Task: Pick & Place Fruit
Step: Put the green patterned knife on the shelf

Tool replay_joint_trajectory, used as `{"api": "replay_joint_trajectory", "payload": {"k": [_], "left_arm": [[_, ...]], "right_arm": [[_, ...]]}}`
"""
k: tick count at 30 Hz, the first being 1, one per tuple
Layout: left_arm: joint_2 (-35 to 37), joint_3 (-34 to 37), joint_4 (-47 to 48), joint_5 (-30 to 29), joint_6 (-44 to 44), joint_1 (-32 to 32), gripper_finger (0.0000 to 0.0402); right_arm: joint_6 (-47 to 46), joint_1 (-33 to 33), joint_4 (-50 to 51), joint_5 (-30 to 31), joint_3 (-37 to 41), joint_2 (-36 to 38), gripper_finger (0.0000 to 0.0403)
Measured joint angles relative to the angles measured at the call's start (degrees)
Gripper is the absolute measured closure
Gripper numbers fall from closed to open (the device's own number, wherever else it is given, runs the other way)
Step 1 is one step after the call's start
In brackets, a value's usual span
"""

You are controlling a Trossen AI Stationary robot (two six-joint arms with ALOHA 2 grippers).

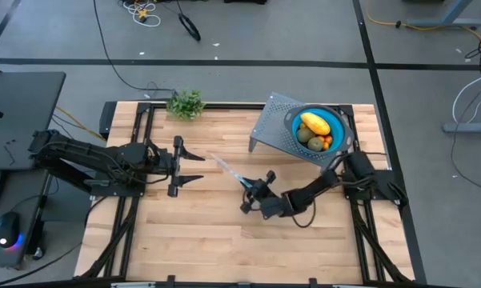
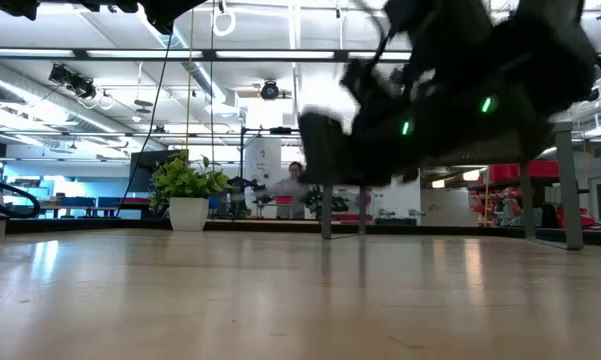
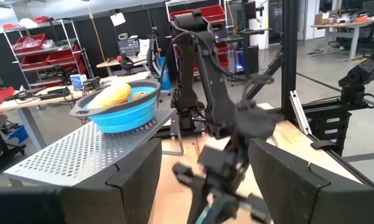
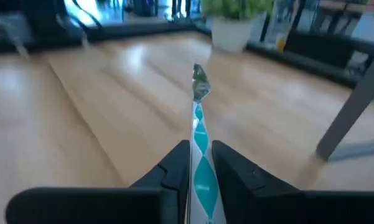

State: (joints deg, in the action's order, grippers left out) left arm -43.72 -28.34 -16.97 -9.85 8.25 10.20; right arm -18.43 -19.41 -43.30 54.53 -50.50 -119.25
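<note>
right jaws (image 4: 200,163): pinching knife (image 4: 199,134) handle; blade runs straight out ahead
left jaws (image 1: 194,166): spread
fruit (image 1: 315,124): in blue bowl (image 1: 342,126), long axis unclear
desk (image 1: 200,224): light wood

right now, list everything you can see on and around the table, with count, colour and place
blue collapsible colander bowl: one, blue, on the rack at the table's far right
perforated grey metal rack: one, grey, far right of the table
yellow oblong fruit: one, yellow, in the bowl
olive-brown oval fruits: two, olive-brown, in the bowl beside the yellow one
tiny orange-red fruits: a few, orange-red, at the bowl's near edge
slim knife with a blue-patterned handle: one, pale blade, table centre, between the right fingers
leafy green sprig: one, green, far edge of the table
wooden table: one, light wood
left tool: one, dark, open, left of centre
right tool: one, dark, shut on the knife, table centre
</note>
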Motion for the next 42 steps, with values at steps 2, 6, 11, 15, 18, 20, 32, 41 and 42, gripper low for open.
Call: {"api": "replay_joint_trajectory", "payload": {"k": [2, 6, 11, 15, 18, 20, 32, 41, 42], "left_arm": [[0.0, 0.0, -0.1, 0.0, 0.0, 0.0, 0.0152], [0.0, 0.0, -0.5, 0.0, -0.2, 0.0, 0.0152], [0.0, 0.0, -1.0, 1.3, -0.4, 0.0, 0.0152], [-0.2, 0.0, -1.0, 3.5, -0.5, 0.0, 0.0152], [-0.2, 0.0, -1.5, 3.5, -0.7, 0.0, 0.0152], [-0.2, 0.0, -1.5, 3.5, -0.8, 0.0, 0.0152], [-0.6, 0.0, -1.6, 3.5, -1.0, 0.0, 0.0152], [-1.9, 2.0, -12.6, 11.5, -2.9, 0.0, 0.0152], [-2.6, 3.0, -16.1, 13.0, -3.3, 0.0, 0.0152]], "right_arm": [[2.2, -0.9, -0.6, 2.3, 0.0, 2.1, 0.0335], [5.8, -2.0, -0.6, 7.1, 0.0, 5.7, 0.0335], [9.8, -3.4, -1.1, 11.7, 0.0, 9.1, 0.0337], [12.3, -3.9, -2.1, 14.3, 0.0, 10.9, 0.0341], [11.3, -3.9, -2.4, 12.7, 0.4, 11.2, 0.0342], [8.1, -3.9, -1.8, 11.4, 1.2, 11.2, 0.0342], [18.4, -5.6, -17.9, 16.4, 2.6, 11.2, 0.0343], [47.3, -6.3, -46.4, 7.8, 2.5, 13.1, 0.0344], [47.2, -6.0, -46.7, 5.9, 2.4, 13.6, 0.0344]]}}
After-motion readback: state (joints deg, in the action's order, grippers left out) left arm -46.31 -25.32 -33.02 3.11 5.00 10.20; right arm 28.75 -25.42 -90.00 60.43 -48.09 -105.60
